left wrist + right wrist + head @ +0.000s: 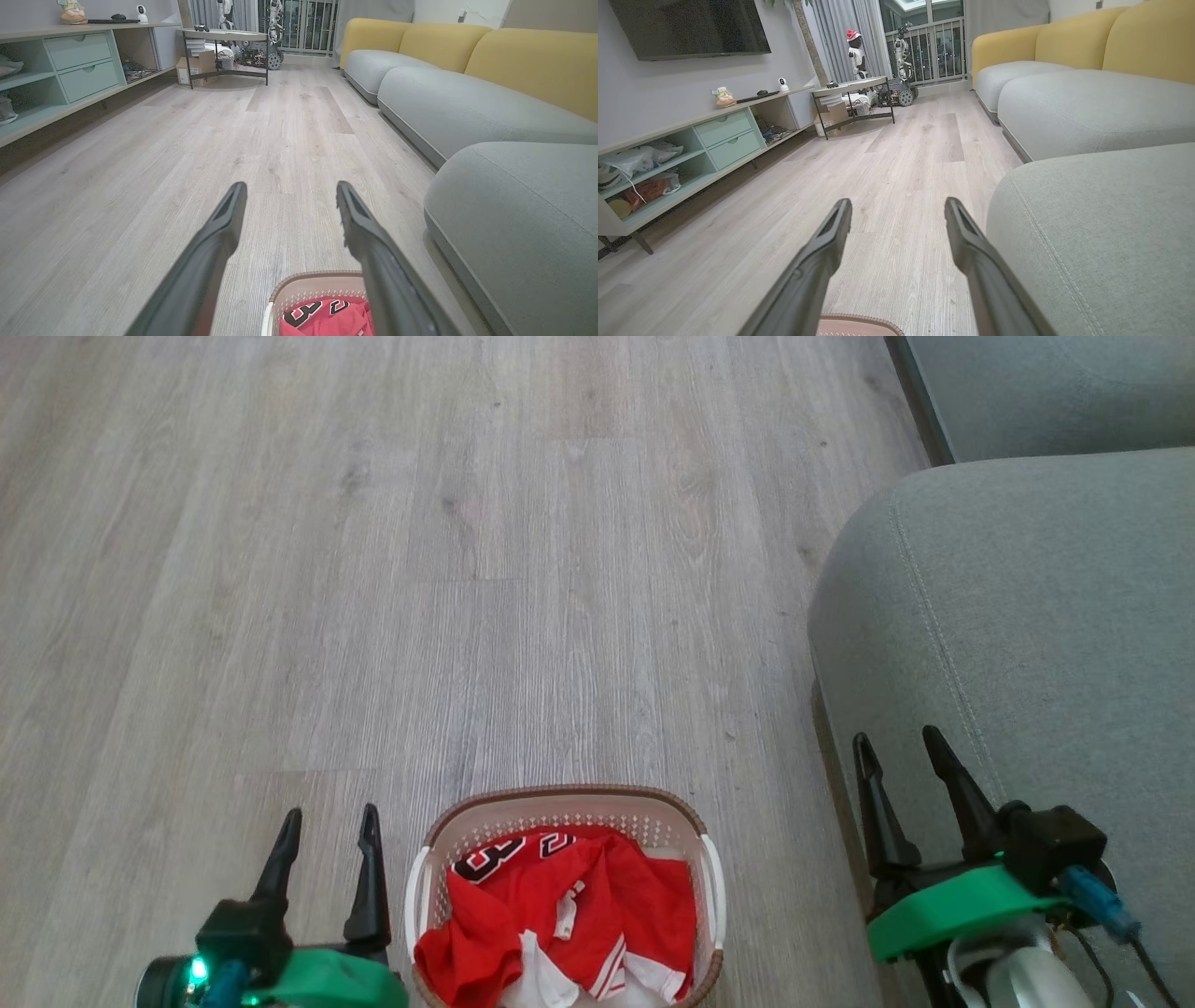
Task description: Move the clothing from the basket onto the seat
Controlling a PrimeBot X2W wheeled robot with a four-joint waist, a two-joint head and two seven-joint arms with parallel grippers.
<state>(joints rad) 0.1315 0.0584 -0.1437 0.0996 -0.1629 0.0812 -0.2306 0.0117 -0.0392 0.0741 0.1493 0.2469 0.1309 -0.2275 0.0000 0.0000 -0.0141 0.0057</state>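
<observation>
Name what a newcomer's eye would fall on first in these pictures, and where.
The red clothing stands out first, heaped in the cream basket on the pale wood floor, bottom centre of the head view. Next is the big grey-green seat at right, with yellow backrests further along in the wrist views. The left hand beside the basket and the right hand by the seat are both open.

Pale wood-plank floor (373, 569), cream basket (560, 792) on it near the grey-green seat (1027, 616)
</observation>
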